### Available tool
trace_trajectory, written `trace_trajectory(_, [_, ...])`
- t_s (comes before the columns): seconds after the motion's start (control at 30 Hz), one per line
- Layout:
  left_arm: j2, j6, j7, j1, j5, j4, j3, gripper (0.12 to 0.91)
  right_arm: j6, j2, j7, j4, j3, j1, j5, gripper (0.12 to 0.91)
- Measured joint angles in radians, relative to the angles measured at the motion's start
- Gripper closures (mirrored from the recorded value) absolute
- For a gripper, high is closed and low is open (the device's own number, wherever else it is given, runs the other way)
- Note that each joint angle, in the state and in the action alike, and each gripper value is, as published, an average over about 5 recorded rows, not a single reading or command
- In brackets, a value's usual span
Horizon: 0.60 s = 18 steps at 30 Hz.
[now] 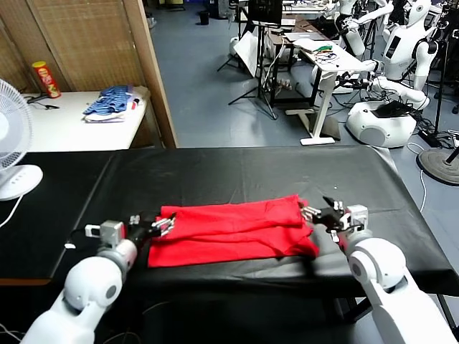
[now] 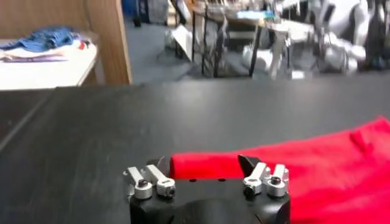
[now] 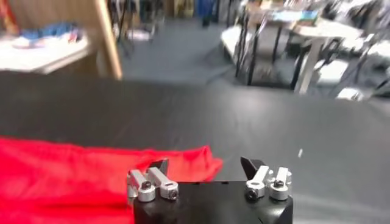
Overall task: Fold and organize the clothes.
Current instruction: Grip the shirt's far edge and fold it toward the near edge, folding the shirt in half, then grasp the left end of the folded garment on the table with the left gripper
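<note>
The clothes are one bright red T-shirt (image 1: pixel 229 231), lying folded into a wide band on the black table (image 1: pixel 237 172). My left gripper (image 1: pixel 163 225) stands open at the shirt's left end. In the left wrist view that gripper (image 2: pixel 204 164) has the red shirt (image 2: pixel 317 161) edge lying between its spread jaws, not pinched. At the shirt's right end my right gripper (image 1: pixel 320 212) is open too. From the right wrist, the gripper (image 3: pixel 206 164) has a corner of the shirt (image 3: pixel 73 173) just ahead of one jaw, and bare table ahead of the other.
A white side table at the back left carries a blue striped cloth pile (image 1: pixel 111 102) and a red can (image 1: pixel 46 79). A white fan (image 1: pixel 13 143) stands at the left edge. A wooden partition (image 1: pixel 150 72) rises behind the table; other robots (image 1: pixel 391 79) stand far right.
</note>
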Motion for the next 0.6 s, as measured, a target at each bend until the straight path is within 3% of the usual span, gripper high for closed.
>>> trace_trajectory(0.1, [-0.027, 0.004, -0.01, -0.035, -0.029, 0.053, 0.012, 0.232, 0.003, 0.029, 0.002, -0.067, -0.019, 0.039, 0.0, 0.229])
trace_trajectory(0.2, [-0.054, 0.007, -0.01, -0.063, -0.036, 0.102, 0.019, 0.232, 0.005, 0.05, 0.0, -0.118, -0.032, 0.064, 0.0, 0.292])
trace_trajectory(0.33, [-0.08, 0.005, -0.007, -0.09, -0.038, 0.161, 0.021, 0.27, 0.008, 0.073, -0.003, -0.161, -0.042, 0.077, -0.008, 0.492])
trace_trajectory(0.5, [-0.093, -0.013, 0.015, -0.105, -0.032, 0.228, 0.017, 0.513, 0.039, 0.099, 0.011, -0.182, -0.047, 0.072, -0.045, 0.777])
trace_trajectory(0.6, [-0.098, -0.043, 0.042, -0.105, 0.002, 0.257, 0.016, 0.681, 0.079, 0.115, 0.031, -0.191, -0.052, 0.064, -0.071, 0.884])
